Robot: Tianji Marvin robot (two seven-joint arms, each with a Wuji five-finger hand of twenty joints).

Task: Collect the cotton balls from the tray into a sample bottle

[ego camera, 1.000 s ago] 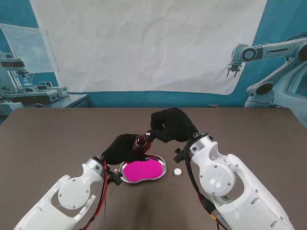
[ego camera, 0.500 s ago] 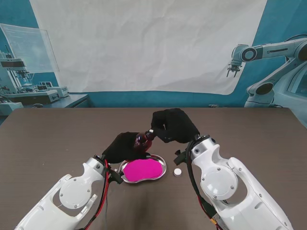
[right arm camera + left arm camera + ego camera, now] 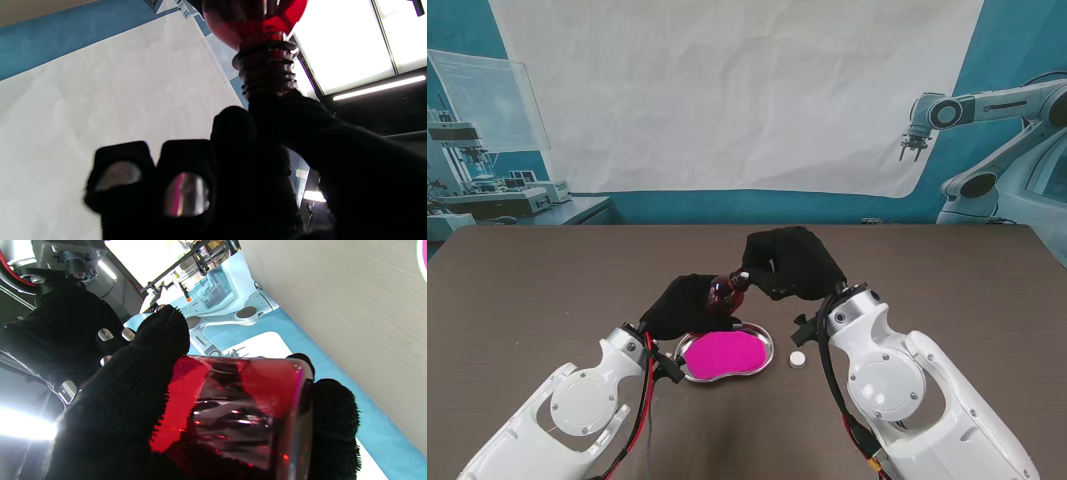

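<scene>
A: Since a second ago the right hand [image 3: 789,262] has crept a little toward the upper right of the frame, and the sample bottle [image 3: 724,291] has tipped with it; over the last half second almost nothing has shifted.

B: Who has the bottle?

A: The left hand [image 3: 685,305], black-gloved, is wrapped around the red glass body. In the left wrist view its fingers [image 3: 126,383] press on the bottle [image 3: 233,413] from both sides, so it is gripping the bottle.

B: And the right hand?

A: It sits at the bottle's neck, just right of centre in the stand view. The right wrist view shows the threaded neck [image 3: 267,70] running straight into the gloved fingertips [image 3: 287,116], which are pinched together at the mouth. Whether a cotton ball is between them I cannot tell; the glove hides it.

B: The tray?

A: The kidney-shaped metal tray [image 3: 765,340] lies on the dark desk [image 3: 547,290] at lower centre of the frame, just under the left hand, its inside bright magenta [image 3: 722,353]. I cannot make out any cotton balls on it.

B: Anything else?

A: A small white round cap [image 3: 798,358] lies on the desk just right of the tray, apart from it, beside the right wrist.
</scene>
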